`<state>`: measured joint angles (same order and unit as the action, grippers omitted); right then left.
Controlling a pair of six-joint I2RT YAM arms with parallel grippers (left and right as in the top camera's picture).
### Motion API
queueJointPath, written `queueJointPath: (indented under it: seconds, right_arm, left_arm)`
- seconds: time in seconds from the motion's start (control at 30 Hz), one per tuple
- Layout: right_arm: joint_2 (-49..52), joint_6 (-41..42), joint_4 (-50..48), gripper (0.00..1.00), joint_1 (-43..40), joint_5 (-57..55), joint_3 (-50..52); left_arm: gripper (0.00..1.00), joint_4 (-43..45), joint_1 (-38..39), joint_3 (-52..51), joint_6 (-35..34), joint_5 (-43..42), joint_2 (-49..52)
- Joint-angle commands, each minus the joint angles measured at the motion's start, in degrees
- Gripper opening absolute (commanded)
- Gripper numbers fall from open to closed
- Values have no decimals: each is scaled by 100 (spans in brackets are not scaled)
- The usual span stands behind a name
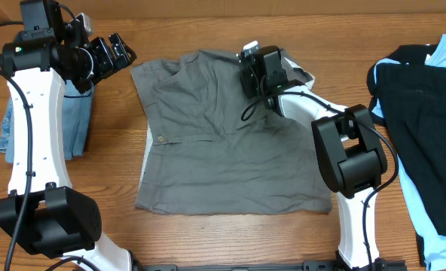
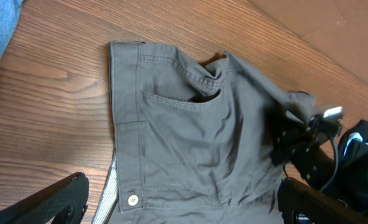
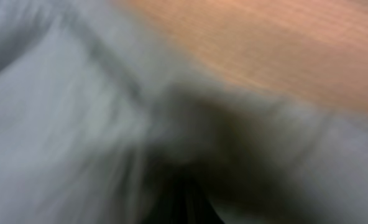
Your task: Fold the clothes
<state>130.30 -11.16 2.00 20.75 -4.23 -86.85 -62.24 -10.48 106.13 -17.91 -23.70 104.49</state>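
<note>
Folding is looking partway done: denim [image 1: 76,124] is lying folded at left near the wide-spread left gripper [image 1: 123,51], the right gripper [image 1: 259,75] is pinching the far edge of the mid-table grey garment [image 1: 223,158], and the black and light-blue pile [image 1: 419,98] is waiting.

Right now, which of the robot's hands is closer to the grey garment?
Right. The right gripper is down on the grey garment at its top edge, pinching the cloth. The left gripper hovers open off its top left corner, not touching it.

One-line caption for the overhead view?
Right gripper shut on grey garment, far edge; left gripper open near denim-blue garment.
</note>
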Motion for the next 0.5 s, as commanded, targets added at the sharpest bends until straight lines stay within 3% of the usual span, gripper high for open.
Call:
queueJointPath:
  seconds: [0.0, 0.13, 0.27, 0.33, 0.43, 0.47]
  right_arm:
    - [-31, 317, -1023, 4, -26, -1641, -131]
    - [-31, 826, -1799, 4, -190, -2212, -295]
    - [-33, 1661, -933, 4, -487, -1698, -734]
    - [-33, 1659, 155, 4, -723, -837, -1285]
    - [-33, 1659, 2970, 11, -1147, 44, -2750]
    - [-33, 1659, 3663, 37, -1235, 144, -3097]
  left_arm:
    - [100, -9, 42, 7, -52, 33, 28]
    - [100, -9, 42, 7, -52, 33, 28]
    - [100, -9, 42, 4, -52, 35, 28]
    - [100, -11, 42, 4, -52, 33, 28]
    - [100, -9, 42, 4, -52, 33, 28]
    - [100, -9, 42, 4, -52, 35, 28]
